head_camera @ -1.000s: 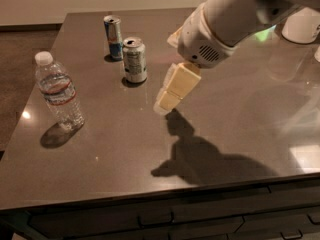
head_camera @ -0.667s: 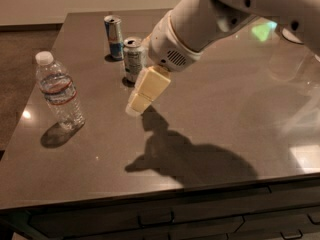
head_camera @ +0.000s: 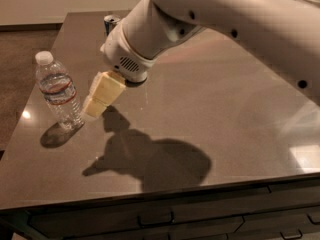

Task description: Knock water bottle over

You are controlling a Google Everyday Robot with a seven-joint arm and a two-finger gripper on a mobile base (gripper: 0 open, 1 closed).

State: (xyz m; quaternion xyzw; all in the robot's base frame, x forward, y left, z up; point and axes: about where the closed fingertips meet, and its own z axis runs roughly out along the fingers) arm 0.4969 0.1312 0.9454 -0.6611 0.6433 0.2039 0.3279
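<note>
Sweeping leftward across the picture, the arm (head_camera: 210, 14) had carried the end effector (head_camera: 94, 106) from the middle of the counter (head_camera: 225, 109) to just beside the water bottle (head_camera: 59, 91). The wrist now covered the spot where the silver can had been in view. Only the top of the blue-and-silver can (head_camera: 111, 21) peeped out behind the arm at the far edge.

The water bottle had not shifted. It stood upright near the left edge of the counter, white cap on top, so its long axis ran straight up.

The end effector hung slanted, pointing down and towards the bottle, with its tip level with the bottle's upper half, around the banded label. The bottle lay directly to the picture's left of that tip. The two were so close that contact could neither be confirmed nor ruled out. Whether the end effector was spread or pressed together could not be told from this angle; it held nothing.

A further push to the left looked likely to meet the bottle high on its body. That might tip the bottle rather than slide it towards the edge, so no higher strike seemed needed.
</note>
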